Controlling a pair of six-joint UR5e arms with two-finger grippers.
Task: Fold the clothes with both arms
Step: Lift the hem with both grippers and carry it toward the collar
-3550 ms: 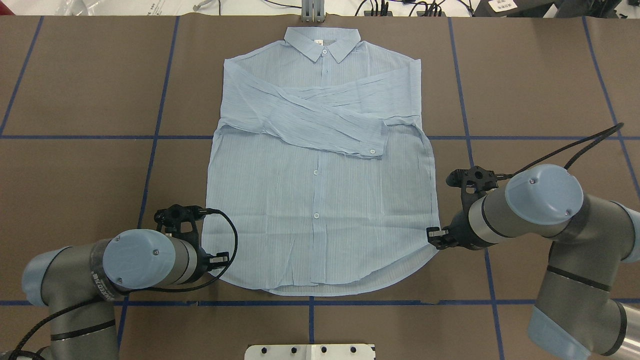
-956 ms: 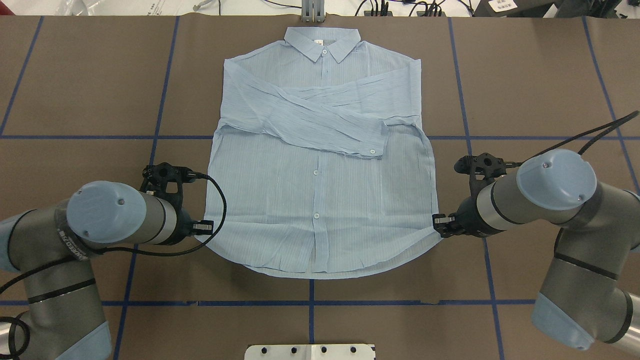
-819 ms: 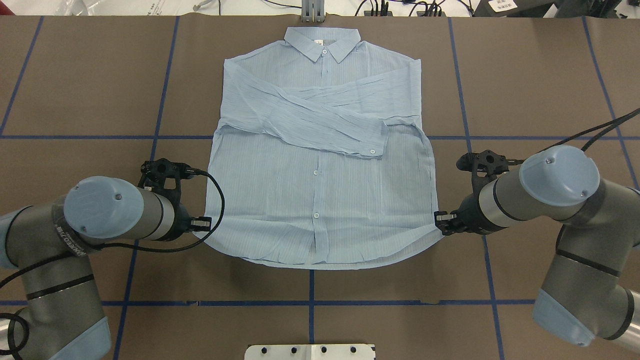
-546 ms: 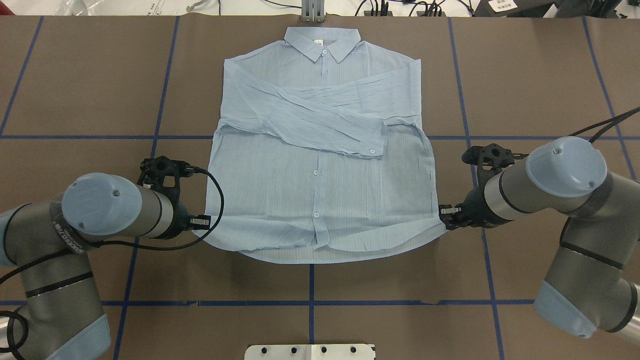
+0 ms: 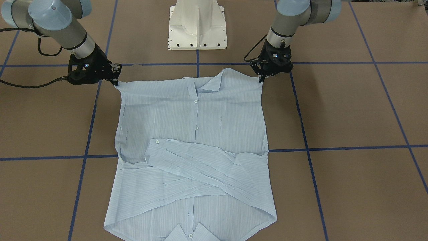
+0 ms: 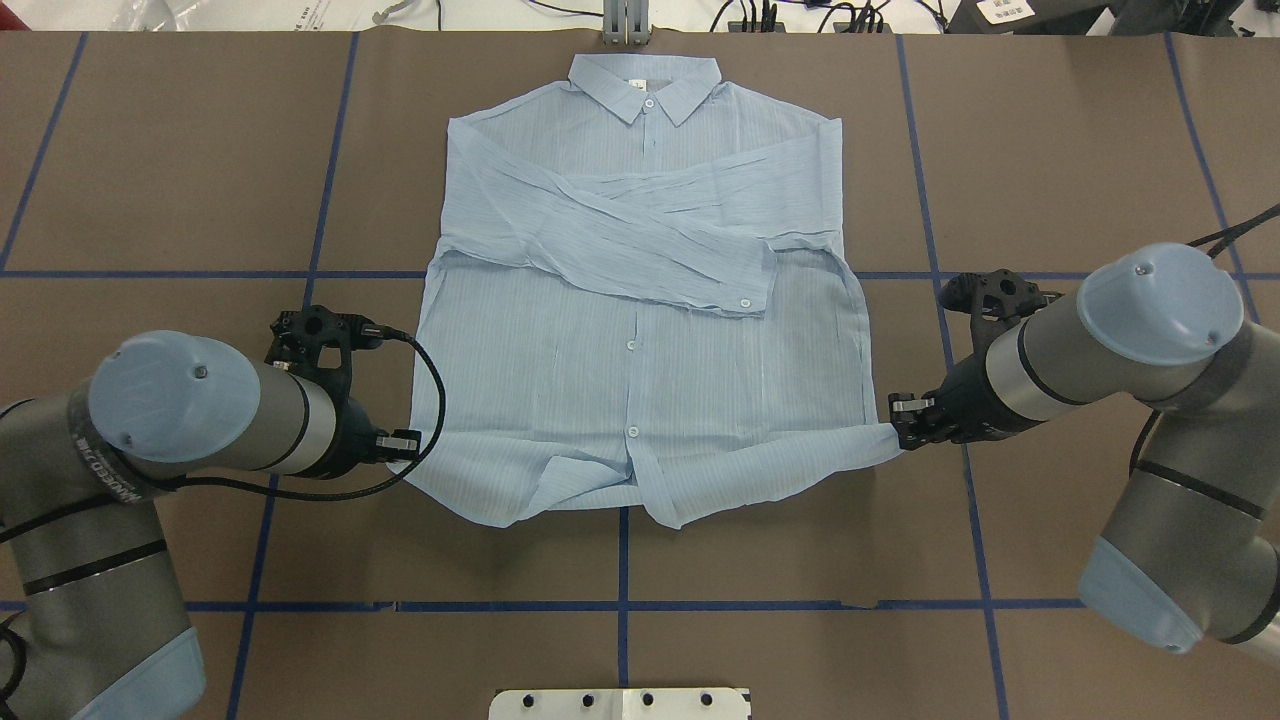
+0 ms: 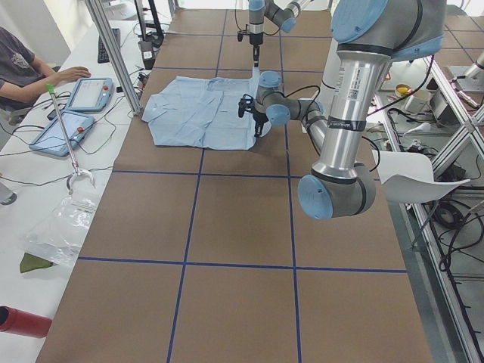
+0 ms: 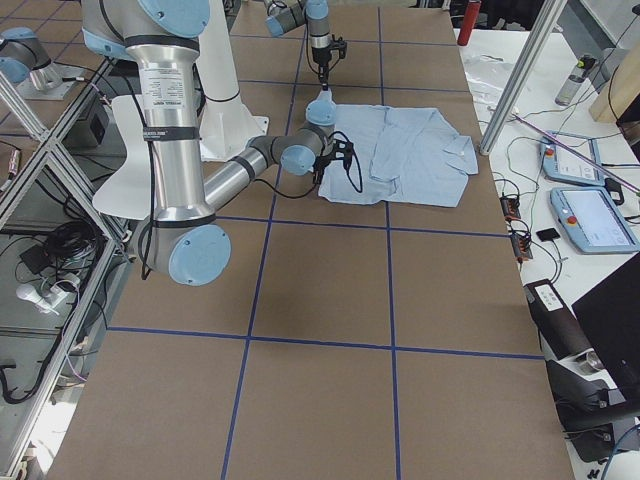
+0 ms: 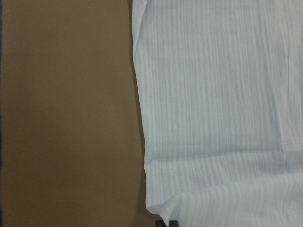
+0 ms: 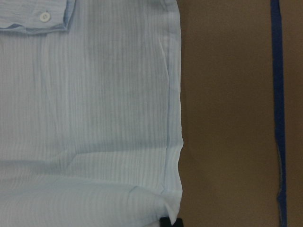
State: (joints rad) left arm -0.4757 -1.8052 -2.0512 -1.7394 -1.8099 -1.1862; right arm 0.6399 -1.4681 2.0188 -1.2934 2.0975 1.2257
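Observation:
The pale blue striped shirt [image 6: 640, 350] lies buttons up on the brown table, collar at the far edge, both sleeves crossed over the chest. My left gripper [image 6: 405, 450] is shut on the hem corner on its side, and my right gripper [image 6: 903, 425] is shut on the opposite hem corner. The hem is raised off the table between them and sags in the middle, near the button placket. In the front-facing view the shirt [image 5: 194, 134] stretches between the left gripper [image 5: 262, 77] and the right gripper [image 5: 115, 80]. Both wrist views show only cloth [image 9: 213, 94] [image 10: 94, 118] and bare table.
The white pedestal base [image 5: 197, 25] stands behind the hem. Blue tape lines [image 6: 622, 560] grid the tabletop. A metal post [image 6: 625, 22] rises just past the collar. A person [image 7: 23, 64] sits by tablets beyond the far edge.
Both grippers have carried the hem corners away from the robot toward the collar. The hem has left the table and its middle now droops and folds under.

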